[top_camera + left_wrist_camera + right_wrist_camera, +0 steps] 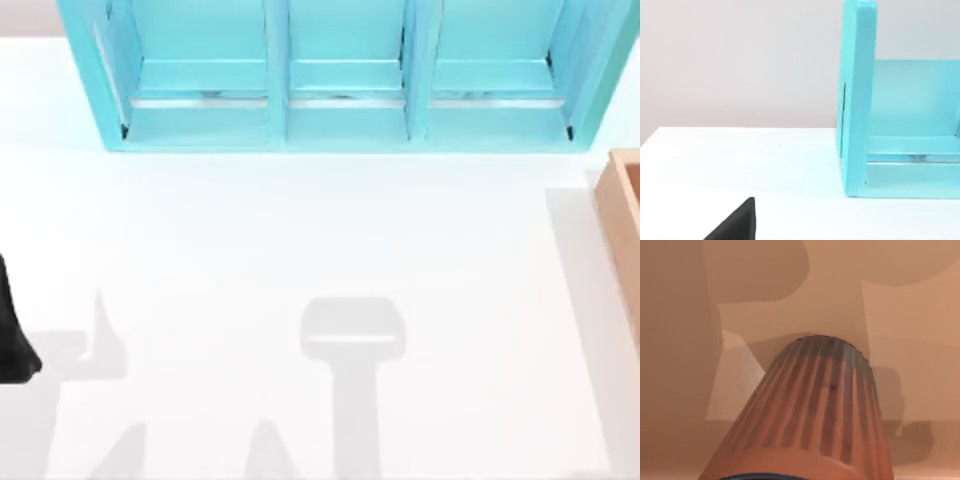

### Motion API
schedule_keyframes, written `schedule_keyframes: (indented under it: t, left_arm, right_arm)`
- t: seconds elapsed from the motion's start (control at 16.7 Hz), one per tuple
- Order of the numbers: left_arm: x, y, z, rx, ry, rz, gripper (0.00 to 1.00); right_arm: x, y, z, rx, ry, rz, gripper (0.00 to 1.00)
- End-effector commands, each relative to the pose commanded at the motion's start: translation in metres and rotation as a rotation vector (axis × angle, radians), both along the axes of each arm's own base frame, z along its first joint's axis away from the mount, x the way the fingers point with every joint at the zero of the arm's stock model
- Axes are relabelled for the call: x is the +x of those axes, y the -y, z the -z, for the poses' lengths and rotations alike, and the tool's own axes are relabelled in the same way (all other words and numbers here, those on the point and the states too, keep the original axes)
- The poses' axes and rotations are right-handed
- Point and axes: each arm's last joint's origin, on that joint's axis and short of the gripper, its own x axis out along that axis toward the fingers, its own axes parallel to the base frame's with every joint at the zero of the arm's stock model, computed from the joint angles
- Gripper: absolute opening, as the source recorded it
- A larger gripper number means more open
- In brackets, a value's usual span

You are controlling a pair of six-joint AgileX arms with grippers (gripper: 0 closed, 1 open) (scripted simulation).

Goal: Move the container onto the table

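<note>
Ribbing is running most of the length of the small pinkish-brown cylindrical container [812,410], and you are seeing it close up in the right wrist view, sitting inside the tan wooden box [680,315], whose plain walls are rising behind and beside it. You are probably dealing with something light and stiff, likely moulded plastic; the fine vertical ribs should be giving the pads some bite, so slipping looks like a minor risk, though a round body can roll out of a loose pinch. You would do best taking hold across the ribbed side, well below the far end, squeezing on opposite flanks. Its long axis is running away from the wrist camera, the darker far end pointing toward the box's inner wall and the wider near end toward the lens; whether it is standing upright or leaning, you cannot tell. As for the right pincer, its state is not showing, so you cannot tell whether it is already gripping. In the top view the box edge [622,230] is sitting at the right of the broad white bench [300,240], near the turquoise three-compartment shelf unit [345,75]. Your left pincer [735,225] is waiting parked at the bench's left edge.
</note>
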Motion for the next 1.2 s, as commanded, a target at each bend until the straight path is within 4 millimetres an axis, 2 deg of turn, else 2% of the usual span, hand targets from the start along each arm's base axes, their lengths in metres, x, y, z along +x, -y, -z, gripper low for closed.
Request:
schedule_keyframes:
  t: [0.36,0.96,1.08,1.2]
  left_arm:
    - [0.0,0.0,0.0,0.0,0.0,0.0,1.0]
    - [0.0,0.0,0.0,0.0,0.0,0.0,1.0]
    - [0.0,0.0,0.0,0.0,0.0,0.0,1.0]
    - [0.0,0.0,0.0,0.0,0.0,0.0,1.0]
  right_arm:
    - [0.0,0.0,0.0,0.0,0.0,0.0,0.02]
    - [0.0,-0.001,-0.001,0.0,0.001,0.001,0.0]
    - [0.005,-0.008,-0.01,-0.002,0.005,0.0,0.0]
    - [0.011,-0.025,-0.028,-0.002,0.004,0.0,0.0]
